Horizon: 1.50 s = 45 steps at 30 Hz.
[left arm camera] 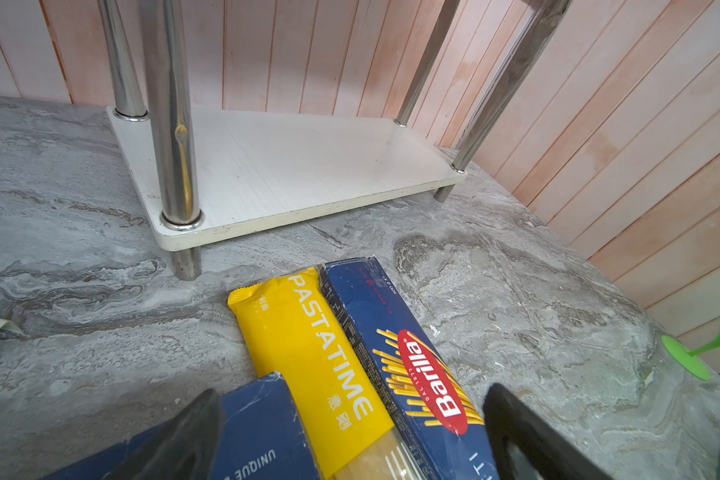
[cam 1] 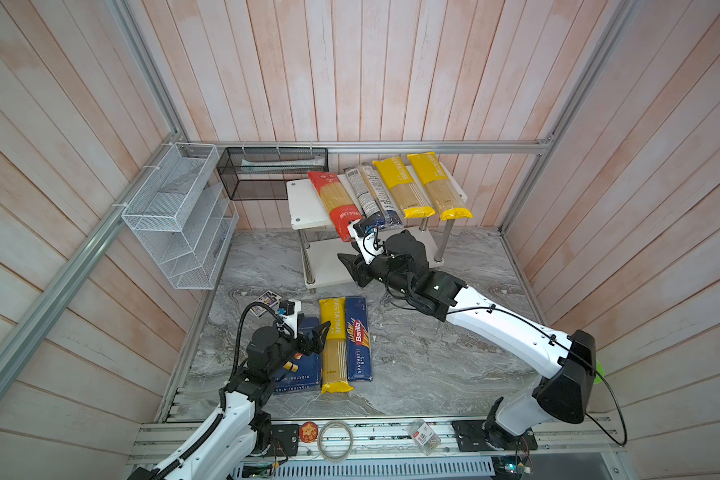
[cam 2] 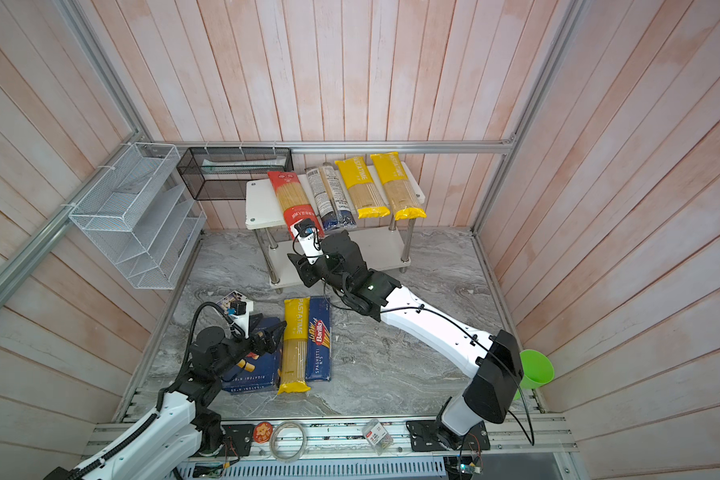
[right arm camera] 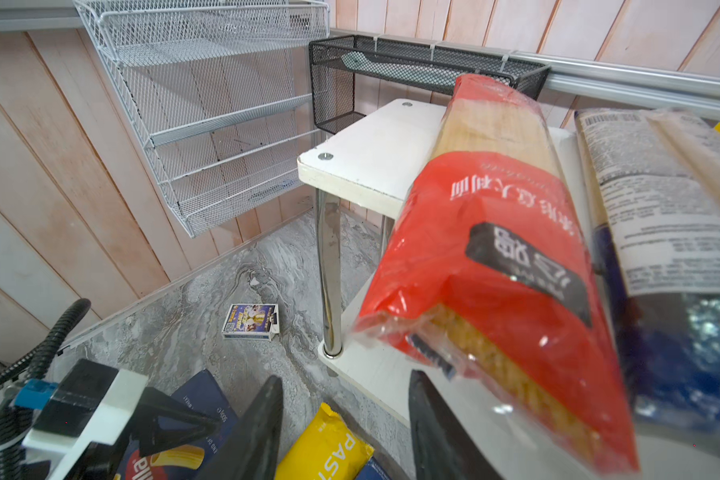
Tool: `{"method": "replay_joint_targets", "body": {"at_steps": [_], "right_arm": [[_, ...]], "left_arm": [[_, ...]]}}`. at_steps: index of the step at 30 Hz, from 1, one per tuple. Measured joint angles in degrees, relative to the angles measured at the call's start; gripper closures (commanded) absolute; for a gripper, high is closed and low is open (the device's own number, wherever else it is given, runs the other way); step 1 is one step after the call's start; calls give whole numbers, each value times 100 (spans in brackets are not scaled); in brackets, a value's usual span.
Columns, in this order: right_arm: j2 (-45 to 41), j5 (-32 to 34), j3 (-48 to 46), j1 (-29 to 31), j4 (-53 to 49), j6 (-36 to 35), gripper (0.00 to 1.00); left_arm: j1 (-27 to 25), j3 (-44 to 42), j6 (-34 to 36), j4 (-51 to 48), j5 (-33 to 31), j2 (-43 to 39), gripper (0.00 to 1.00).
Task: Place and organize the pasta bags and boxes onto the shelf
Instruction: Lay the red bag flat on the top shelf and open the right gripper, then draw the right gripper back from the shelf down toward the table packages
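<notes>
Both grippers are empty, jaws parted. The right gripper [cam 1: 350, 270] hangs just below the near end of the red bag [cam 1: 335, 199], which juts past the front edge of the shelf [cam 1: 304, 199]. The left gripper [cam 1: 316, 336] hovers over the wide box [cam 1: 304, 374].

On the top board lie the red bag, a blue bag [cam 1: 371, 195] and two yellow bags [cam 1: 404, 189] [cam 1: 437, 187]. On the table [cam 1: 433, 374] a third yellow bag [cam 1: 334, 345] touches the narrow box [cam 1: 358, 340].

The bags likely feel light, crinkly and slippery, with brittle contents, so a grip across the middle suits them. The boxes look stiff and are best pinched across their width.

Readable print: "PASTATIME", "Barilla", "SPAGHETTI N°5", "RIGATONI". The red bag carries Chinese characters.
</notes>
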Motion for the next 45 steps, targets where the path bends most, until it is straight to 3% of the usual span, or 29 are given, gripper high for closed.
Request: {"method": "replay_joint_targets", "body": {"at_steps": [28,34,45], "right_arm": [[1005,-197,1213,-9,-433,-214,49],[761,-170,634,87,-439,-151,47],[-315,59,-691,828,-402,94,46]], "left_arm": [[2,0,-2,0,-7,-39,0],[2,0,0,0,-2,-26,0],[0,-2,0,0,-2,-85,0]]}}
